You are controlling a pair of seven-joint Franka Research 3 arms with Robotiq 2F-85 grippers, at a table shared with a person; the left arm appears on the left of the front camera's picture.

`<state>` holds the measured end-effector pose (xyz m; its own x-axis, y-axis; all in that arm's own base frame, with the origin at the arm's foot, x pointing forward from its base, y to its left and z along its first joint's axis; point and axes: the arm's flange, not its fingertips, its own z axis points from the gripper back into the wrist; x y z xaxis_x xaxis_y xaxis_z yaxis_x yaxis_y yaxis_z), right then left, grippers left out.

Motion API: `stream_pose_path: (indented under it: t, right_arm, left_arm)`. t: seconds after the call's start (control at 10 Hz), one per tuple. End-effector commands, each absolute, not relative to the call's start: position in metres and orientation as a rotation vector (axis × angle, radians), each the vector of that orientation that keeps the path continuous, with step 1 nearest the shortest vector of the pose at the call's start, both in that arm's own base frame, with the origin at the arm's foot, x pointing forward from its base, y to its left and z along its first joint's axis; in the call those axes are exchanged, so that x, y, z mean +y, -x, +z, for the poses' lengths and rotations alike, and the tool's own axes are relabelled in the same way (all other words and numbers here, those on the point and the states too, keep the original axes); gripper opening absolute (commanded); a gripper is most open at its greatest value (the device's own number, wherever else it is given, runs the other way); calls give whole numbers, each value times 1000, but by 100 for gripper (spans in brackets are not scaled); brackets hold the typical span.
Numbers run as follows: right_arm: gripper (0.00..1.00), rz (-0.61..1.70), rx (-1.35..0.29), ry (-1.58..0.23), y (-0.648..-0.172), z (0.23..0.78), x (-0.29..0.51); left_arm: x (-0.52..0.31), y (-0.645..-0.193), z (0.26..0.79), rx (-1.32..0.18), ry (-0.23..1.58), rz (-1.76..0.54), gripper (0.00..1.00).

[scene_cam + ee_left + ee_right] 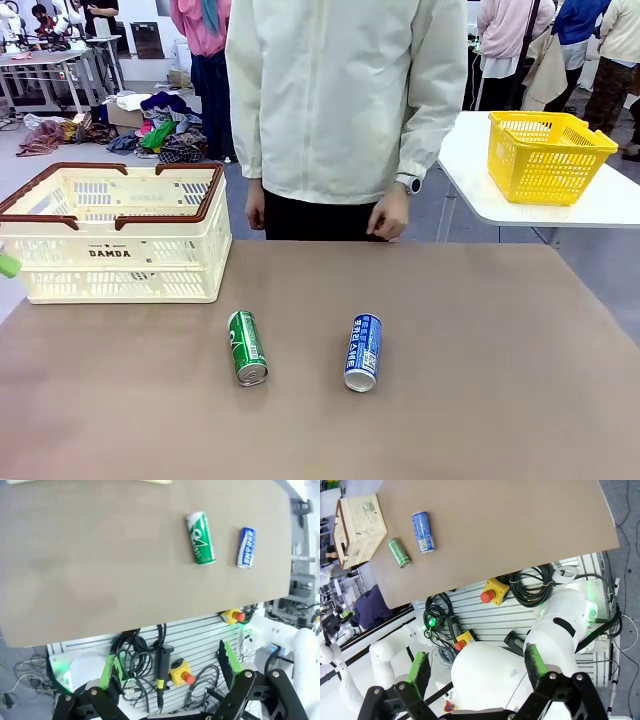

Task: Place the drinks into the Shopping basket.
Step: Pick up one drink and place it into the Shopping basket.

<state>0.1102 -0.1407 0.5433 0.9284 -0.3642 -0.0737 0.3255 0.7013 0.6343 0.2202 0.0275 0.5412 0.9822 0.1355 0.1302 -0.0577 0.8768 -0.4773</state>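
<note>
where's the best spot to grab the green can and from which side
Probably the middle of its body, coming straight down from above. The green can lies on its side on the table, long axis running roughly toward the robot, so jaws should close across its narrow round width. The blue can lies apart, leaving room.

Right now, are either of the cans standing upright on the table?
No, the green can and the blue can both lie on their sides.

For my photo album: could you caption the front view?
Green metal can and blue metal can lie on the brown table, outside the cream slotted basket.
</note>
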Motion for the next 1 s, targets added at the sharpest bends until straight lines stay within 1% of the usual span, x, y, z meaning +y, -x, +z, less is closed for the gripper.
stream_pose_path:
  t: [0.0, 0.3, 0.5, 0.7, 0.8, 0.9]
  right_arm:
    - [100, -362, -69, -707, -100, 544, -142]
    - [100, -362, -69, -707, -100, 544, -142]
    - [100, -362, -69, -707, -100, 544, -142]
    - [100, -362, -69, -707, -100, 544, -142]
    - [100, -362, -69, -707, -100, 544, -142]
    - [100, -362, -69, -707, -100, 544, -142]
  left_arm:
    - [-45, -212, 490, -163, 455, 44, 100]
    - [-170, -272, 471, -67, 335, 15, 100]
    - [-235, -310, 437, -75, 198, 35, 100]
    - [-270, -334, 398, -70, 149, 31, 100]
    - [-276, -343, 383, -74, 143, 36, 100]
    - [-277, -352, 373, -92, 97, 61, 100]
